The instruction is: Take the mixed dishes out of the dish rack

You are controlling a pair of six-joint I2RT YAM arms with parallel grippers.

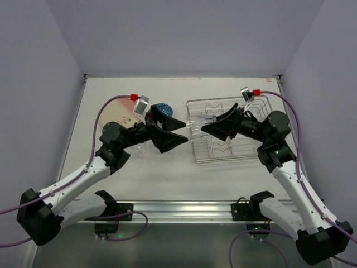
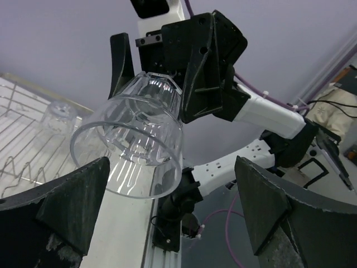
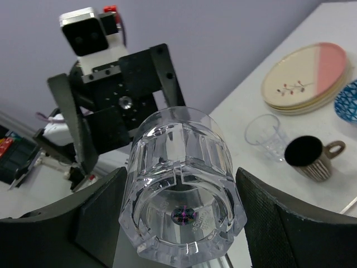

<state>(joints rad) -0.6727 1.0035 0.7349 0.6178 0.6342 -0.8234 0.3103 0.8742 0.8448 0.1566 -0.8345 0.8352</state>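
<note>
My right gripper is shut on a clear glass tumbler and holds it on its side in the air, over the left end of the dish rack. The tumbler's open mouth faces my left gripper. That gripper is open, and its fingers stand wide of the rim without gripping it. A second tumbler stands in the rack. On the table at the left are the stacked plates, the blue bowl, the brown mug and another tumbler.
The two arms meet nose to nose over the middle of the table. The rack takes up the right half and the unloaded dishes crowd the left, behind my left arm. The rail with the arm bases runs along the near edge.
</note>
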